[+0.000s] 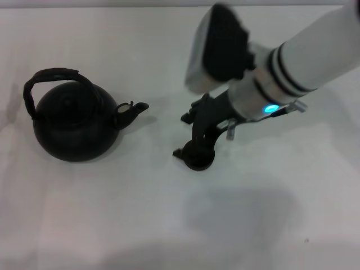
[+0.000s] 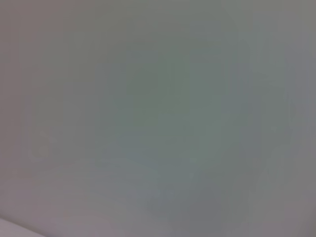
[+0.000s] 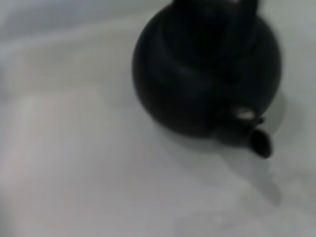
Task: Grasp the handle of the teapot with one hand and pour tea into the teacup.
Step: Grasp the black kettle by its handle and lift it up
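- The right gripper point(image 1: 195, 147) hangs low over the white desk point(image 1: 112, 225), near the middle of the head view, and its dark jaws sit around or just above the small black teacup point(image 1: 199, 160); they are open, not clenched on the cup, though dark metal and dark cup merge.
- The right arm point(image 1: 304, 56) slants down to it from the far right (a blue light glows on the wrist).
- The teapot point(image 1: 74, 125) stands upright on the desk to the left, apart from the cup, with its spout point(image 1: 134, 111) aimed toward the gripper.
- Its handle point(image 1: 49, 79) arches over the top, untouched.
- The right wrist view shows the teapot's point(image 3: 205, 74) round body and spout point(image 3: 256, 140).
- The left gripper is nowhere in sight.
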`<action>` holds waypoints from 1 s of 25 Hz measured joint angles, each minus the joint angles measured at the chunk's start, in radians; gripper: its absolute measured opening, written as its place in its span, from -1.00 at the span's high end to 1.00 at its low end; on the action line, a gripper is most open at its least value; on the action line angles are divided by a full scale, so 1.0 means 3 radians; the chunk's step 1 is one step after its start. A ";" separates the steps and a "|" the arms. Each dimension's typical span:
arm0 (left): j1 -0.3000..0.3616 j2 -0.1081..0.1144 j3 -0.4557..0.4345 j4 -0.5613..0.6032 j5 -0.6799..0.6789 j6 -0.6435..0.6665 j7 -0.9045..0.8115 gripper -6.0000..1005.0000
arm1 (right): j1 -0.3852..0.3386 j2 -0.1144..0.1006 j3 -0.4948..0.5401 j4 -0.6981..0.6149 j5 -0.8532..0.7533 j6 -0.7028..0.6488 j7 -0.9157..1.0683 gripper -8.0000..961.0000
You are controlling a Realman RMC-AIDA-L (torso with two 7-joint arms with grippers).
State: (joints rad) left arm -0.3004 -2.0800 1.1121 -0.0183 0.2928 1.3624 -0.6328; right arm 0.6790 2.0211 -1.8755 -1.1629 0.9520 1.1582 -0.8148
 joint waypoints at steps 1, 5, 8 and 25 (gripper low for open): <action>0.0002 0.0000 0.0000 0.0000 -0.0003 0.0006 0.0000 -0.74 | -0.0052 -0.0003 0.0147 0.0013 0.0088 0.0036 -0.0096 -0.75; 0.0019 0.0000 -0.0006 0.0000 -0.0012 0.0014 -0.0001 -0.74 | -0.0230 -0.0011 0.0711 0.0104 0.0404 0.0140 -0.0437 -0.74; 0.0036 0.0000 -0.0012 0.0000 -0.0016 0.0017 -0.0002 -0.74 | -0.0334 -0.0015 0.1198 0.0318 0.0651 0.0144 -0.0652 -0.74; 0.0320 0.0030 0.0005 0.0071 0.0299 0.0328 0.0005 -0.74 | -0.0573 0.0022 0.3102 0.2733 0.3930 -0.0398 -0.5282 -0.73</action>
State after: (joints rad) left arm -0.2043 -2.0710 1.1137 0.0030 0.3825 1.4609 -0.6313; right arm 0.5070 2.0277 -0.9448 -0.3430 2.1310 1.0387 -2.3994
